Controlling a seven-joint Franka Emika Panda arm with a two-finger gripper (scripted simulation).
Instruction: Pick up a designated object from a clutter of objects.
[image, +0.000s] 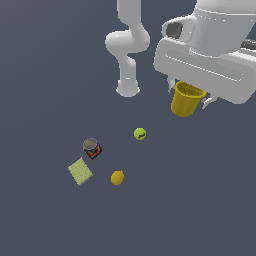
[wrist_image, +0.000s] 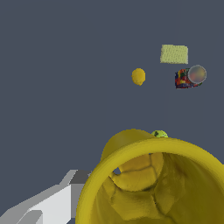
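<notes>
Fingers (image: 189, 98) closed on yellow cup (image: 186, 101), upper right of frame, raised above lemon (image: 117, 177) and ball (image: 140, 133).

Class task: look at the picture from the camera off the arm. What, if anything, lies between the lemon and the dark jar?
Nothing: in the exterior view, the stretch between the lemon and the dark jar is bare floor.
</notes>
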